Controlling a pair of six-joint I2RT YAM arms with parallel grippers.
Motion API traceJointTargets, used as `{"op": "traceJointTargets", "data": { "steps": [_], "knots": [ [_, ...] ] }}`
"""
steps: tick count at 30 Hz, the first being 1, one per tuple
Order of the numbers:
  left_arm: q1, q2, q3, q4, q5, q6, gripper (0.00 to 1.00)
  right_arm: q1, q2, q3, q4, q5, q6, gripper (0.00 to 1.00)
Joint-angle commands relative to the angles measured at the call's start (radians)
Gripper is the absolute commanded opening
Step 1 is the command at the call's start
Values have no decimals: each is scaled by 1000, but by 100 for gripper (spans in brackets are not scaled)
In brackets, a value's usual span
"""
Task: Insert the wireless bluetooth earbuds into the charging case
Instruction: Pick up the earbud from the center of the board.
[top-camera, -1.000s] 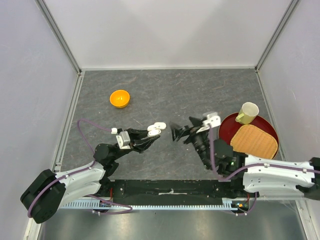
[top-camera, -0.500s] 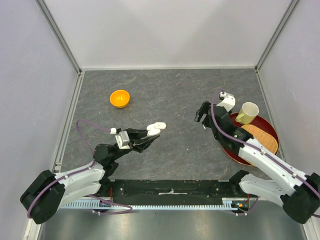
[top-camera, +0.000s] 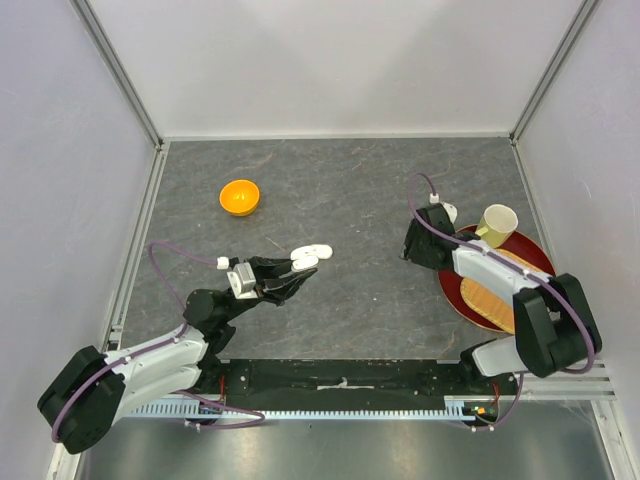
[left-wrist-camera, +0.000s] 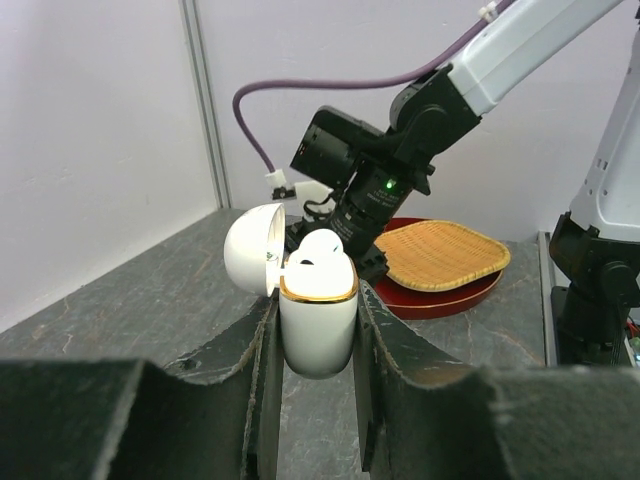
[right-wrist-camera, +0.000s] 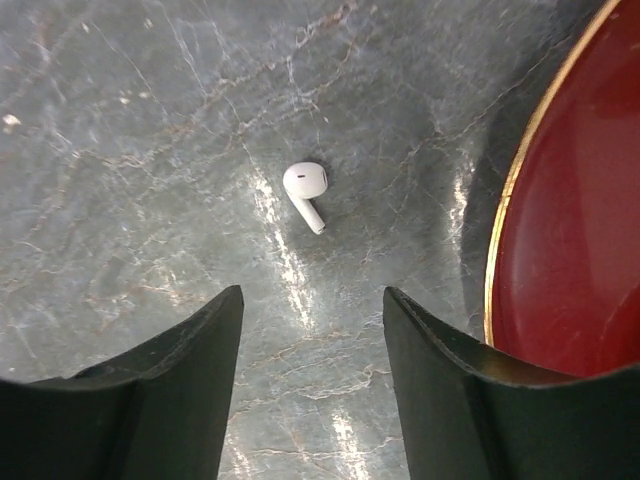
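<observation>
Two robot arms reach over a dark, stone-patterned worktop (top-camera: 340, 190). The left hand (top-camera: 298, 268), between the worktop's middle and its near-left corner, is clenched on a small white charging case (left-wrist-camera: 318, 318) with a gold rim, one finger pressed against each side. The lid (left-wrist-camera: 250, 250) of the case is tipped open to the left. One white earbud (left-wrist-camera: 320, 246) sits in the case, its rounded head showing above the rim. The right hand (right-wrist-camera: 310, 305) hangs toward the right edge, fingers spread apart and gripping nothing. Beneath it a second earbud (right-wrist-camera: 305, 187) lies flat on the worktop, touching neither finger, near the gold-edged rim of a red tray (right-wrist-camera: 570, 230). The tray carries a woven mat (left-wrist-camera: 445, 255) and a pale cup (top-camera: 496, 224). An orange bowl (top-camera: 240, 196) stands toward the far-left corner.
</observation>
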Motion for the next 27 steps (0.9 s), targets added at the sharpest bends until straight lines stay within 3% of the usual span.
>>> {"op": "traceJointTargets", "data": {
  "steps": [1,27],
  "knots": [
    [2,-1,13,24,-26,53,2,-7,75,69,24,-35,-25,63],
    [2,1,13,9,-34,48,2,-6,288,215,-10,85,-96,54]
  ]
}}
